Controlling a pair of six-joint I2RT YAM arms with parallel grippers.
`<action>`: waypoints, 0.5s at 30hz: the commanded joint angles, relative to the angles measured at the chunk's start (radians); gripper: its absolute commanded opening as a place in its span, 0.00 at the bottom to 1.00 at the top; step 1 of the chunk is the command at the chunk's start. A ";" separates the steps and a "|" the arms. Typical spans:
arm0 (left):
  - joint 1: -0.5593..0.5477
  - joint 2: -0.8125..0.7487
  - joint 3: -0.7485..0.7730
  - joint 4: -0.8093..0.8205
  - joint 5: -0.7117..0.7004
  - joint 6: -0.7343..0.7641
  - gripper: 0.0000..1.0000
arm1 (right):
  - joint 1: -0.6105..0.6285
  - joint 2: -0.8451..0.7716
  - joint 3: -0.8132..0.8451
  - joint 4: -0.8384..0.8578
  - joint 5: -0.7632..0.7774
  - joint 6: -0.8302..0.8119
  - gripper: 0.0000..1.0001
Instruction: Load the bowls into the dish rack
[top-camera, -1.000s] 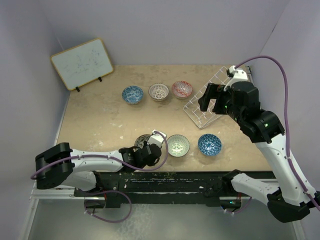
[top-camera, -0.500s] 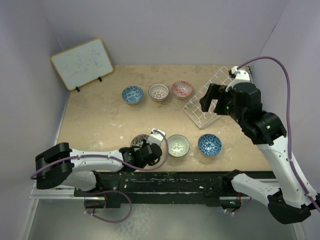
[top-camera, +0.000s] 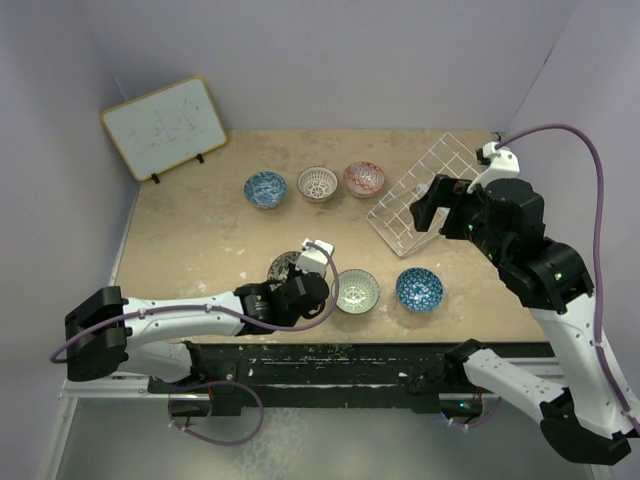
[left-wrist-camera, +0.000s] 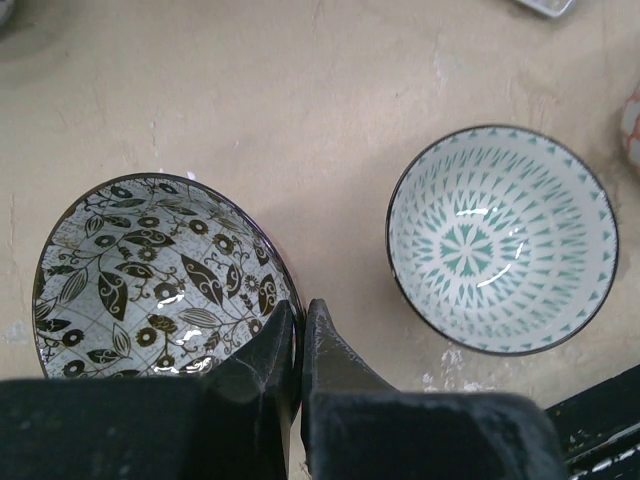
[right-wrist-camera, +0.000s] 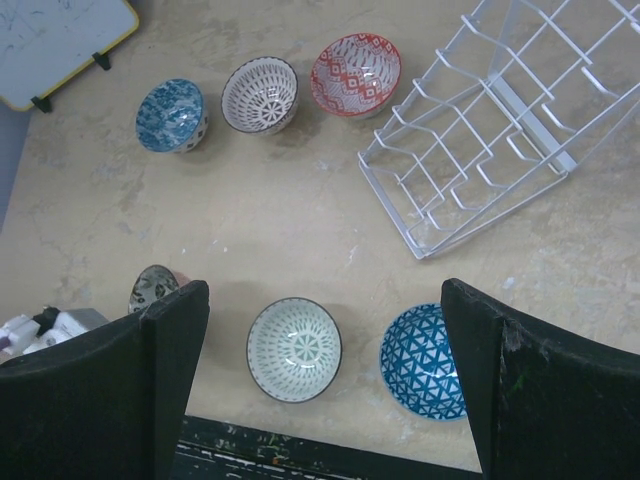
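The left fingers (left-wrist-camera: 290, 335) are pinched shut on the rim of the grey-black bowl (left-wrist-camera: 150, 270), one finger inside the wall and one outside. The bowl looks tipped toward them, though whether its foot is off the surface (right-wrist-camera: 300, 220) cannot be told. This is glazed ceramic: stiff, probably light enough for a one-sided pinch, but glossy and likely slick, and it would chip or crack if knocked or dropped. The thin wall just below the lip is the only real place to hold it. Gripped at one edge, it will probably want to pivot, so a deep bite and a slow carry seem wise. Its inside carries dark leaves and dots on pale crackled glaze under a dark lip. The pale green-white bowl (left-wrist-camera: 500, 240) is next toward the dish rack (right-wrist-camera: 490, 150) and apart from the held bowl, with teal triangles radiating from a star. A blue bowl (right-wrist-camera: 425, 360) with a triangle pattern stands nearest the rack's near corner. On the rack's left side, running away from it, are the red bowl (right-wrist-camera: 355, 68), the white-lattice bowl (right-wrist-camera: 260, 95) and a mottled blue bowl (right-wrist-camera: 170, 115). The rack itself is thin white wire in a rectangular grid with upright prongs, and no bowl is in it yet. The right fingers (top-camera: 428, 208) hang above the rack's near edge, spread wide and holding nothing.
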 joint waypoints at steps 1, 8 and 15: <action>0.025 -0.025 0.074 0.091 -0.104 0.051 0.00 | -0.004 -0.030 -0.008 -0.006 0.013 0.022 1.00; 0.172 -0.118 0.053 0.289 0.014 0.052 0.00 | -0.004 -0.055 -0.025 -0.022 0.021 0.026 1.00; 0.201 -0.172 0.062 0.607 0.094 0.059 0.00 | -0.004 -0.065 -0.021 -0.034 0.022 0.024 1.00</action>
